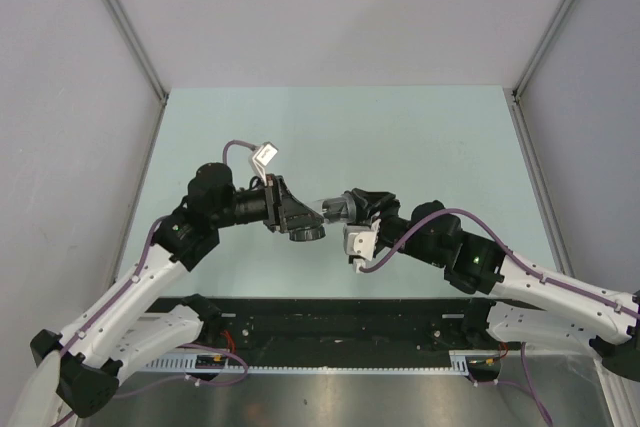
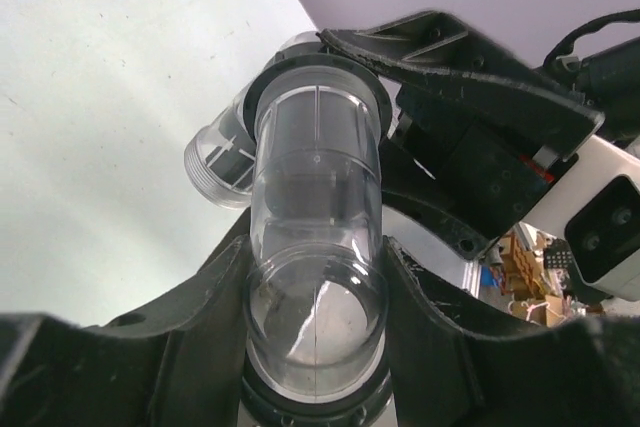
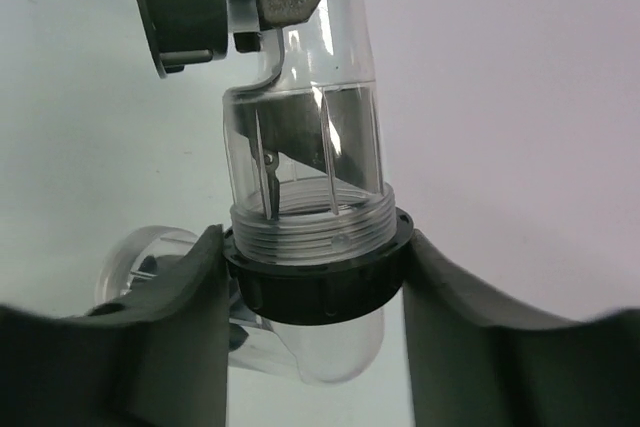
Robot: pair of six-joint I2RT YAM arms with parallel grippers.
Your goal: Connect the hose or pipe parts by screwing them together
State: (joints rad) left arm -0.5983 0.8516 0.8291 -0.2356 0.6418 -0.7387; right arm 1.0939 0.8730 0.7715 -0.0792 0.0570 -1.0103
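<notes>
Near edge: left arm [image 1: 150, 267] and right arm [image 1: 520, 282] reach in from their bases and meet over the middle of the surface [image 1: 420, 137]. The pipe parts are held in the air between them, off the surface.

Right jaws: pressed on the black ring [image 3: 315, 277], one finger each side. Bare turns of thread show just past the ring, so the joint looks only partly run up. A clear elbow [image 3: 150, 272] sits right of the ring, and seemingly nothing but the ring carries it.

Left jaws: pinching the clear tube [image 2: 315, 207] on its smooth barrel. A grey nut [image 3: 185, 7] sits beside them.

Risks:
- Tube and ring out of line: threads cross and bind.
- Smooth barrel spins in the left jaws under torque, so the ring gains nothing.
- Ring slips in the right jaws, or backs off, and the elbow drops.

Far: a dropped part could roll toward the far edge, out of reach.
</notes>
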